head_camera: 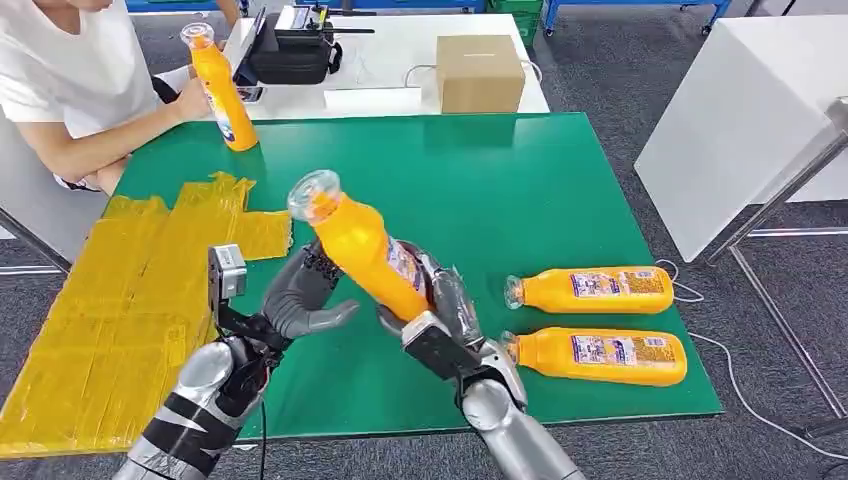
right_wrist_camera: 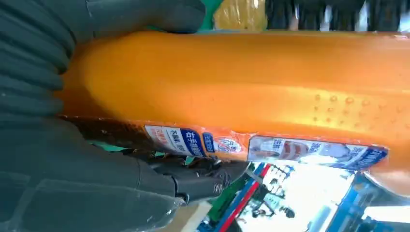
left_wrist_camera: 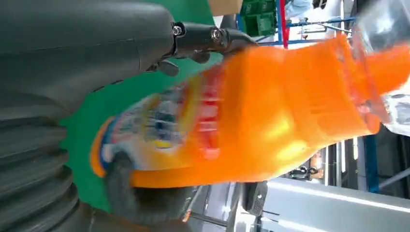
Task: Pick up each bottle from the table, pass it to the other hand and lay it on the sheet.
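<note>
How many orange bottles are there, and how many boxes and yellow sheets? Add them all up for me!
Orange bottles: 4. One held up by the right hand with the left hand next to it, two lying on the green table, one stood up by a person's hand.
Cardboard boxes: 1.
Yellow sheets: 1.
Total: 6.

Held bottle's (left_wrist_camera: 251,121) label motion-blurred.
</note>
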